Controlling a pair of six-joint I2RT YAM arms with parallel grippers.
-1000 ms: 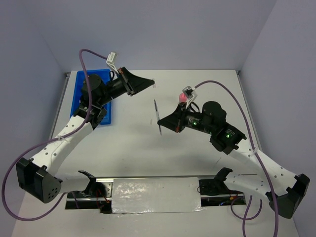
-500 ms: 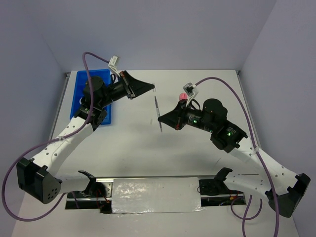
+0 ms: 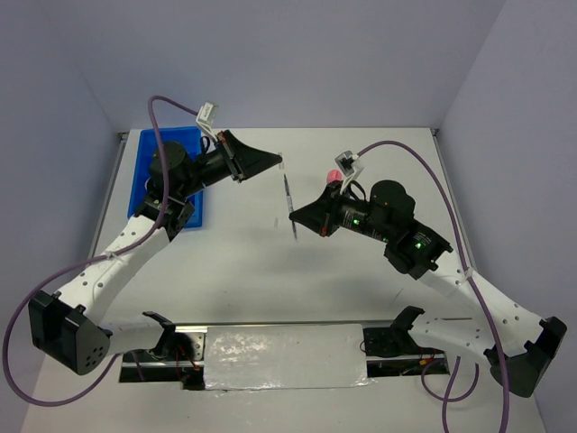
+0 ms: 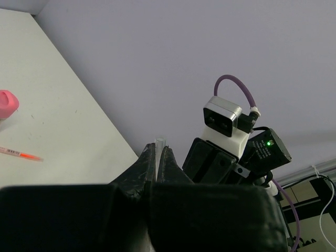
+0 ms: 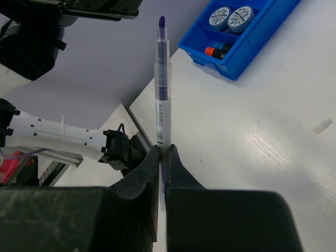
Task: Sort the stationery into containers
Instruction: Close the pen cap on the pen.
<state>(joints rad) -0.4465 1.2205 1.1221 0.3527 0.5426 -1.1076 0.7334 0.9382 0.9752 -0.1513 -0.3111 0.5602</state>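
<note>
Capping pen: clamped in right gripper
Left gripper: pinching clear cap
Next: probably join them, then tray at 10 o'clock

Top camera looks down over the table; 2 wrist cameras — close behind their jaws — face each other.
</note>
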